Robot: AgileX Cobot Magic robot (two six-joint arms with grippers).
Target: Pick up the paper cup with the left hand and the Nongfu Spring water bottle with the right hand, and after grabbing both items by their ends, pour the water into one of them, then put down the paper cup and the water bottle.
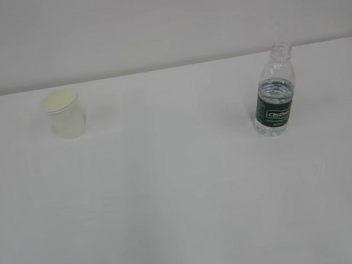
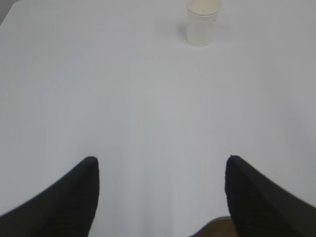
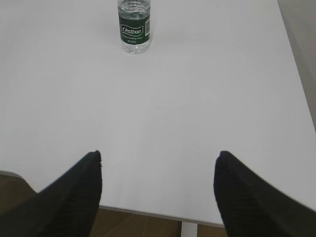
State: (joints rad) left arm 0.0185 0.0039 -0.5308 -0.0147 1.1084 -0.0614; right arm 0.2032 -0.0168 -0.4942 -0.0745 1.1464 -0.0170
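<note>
The paper cup [image 1: 65, 113] stands upright on the left of the white table [image 1: 185, 196]; the left wrist view shows the paper cup [image 2: 202, 22] far ahead, at the top edge. The C'estbon water bottle [image 1: 275, 92] stands upright on the right, capless, with clear water [image 1: 277, 89] up to about its shoulder. In the right wrist view the bottle [image 3: 134, 26] is far ahead, left of centre. My left gripper [image 2: 161, 160] is open over the table's near edge, nothing between its fingers. My right gripper [image 3: 159, 155] is open too, also empty. Neither arm shows in the exterior view.
The table's near edge [image 3: 148, 213] runs under the right gripper, with brown floor [image 3: 128, 227] below it. Its right edge [image 3: 296, 74] shows in the right wrist view. A pale wall [image 1: 160, 16] stands behind the table.
</note>
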